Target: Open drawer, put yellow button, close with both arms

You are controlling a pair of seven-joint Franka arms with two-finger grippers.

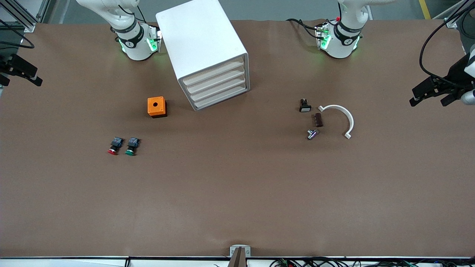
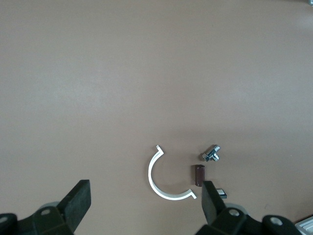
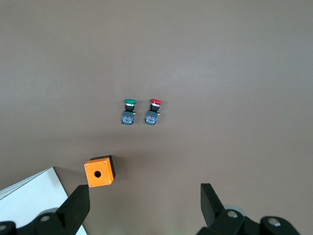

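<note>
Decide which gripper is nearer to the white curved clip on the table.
Left. The left gripper hangs open at that clip's end of the table; the right gripper, open, is at the other end.

Brown-covered table (image 1: 237,193); grey floor along top edge; cables at near edge.

Brown desk (image 1: 237,193); white cabinet (image 1: 200,40) with four beige drawer fronts; orange box (image 1: 156,106) with a black hole; red-capped button (image 1: 114,145) and green-capped button (image 1: 131,146), both black-and-blue bodied; white curved clip (image 1: 343,116); black fingers (image 2: 78,200)
</note>
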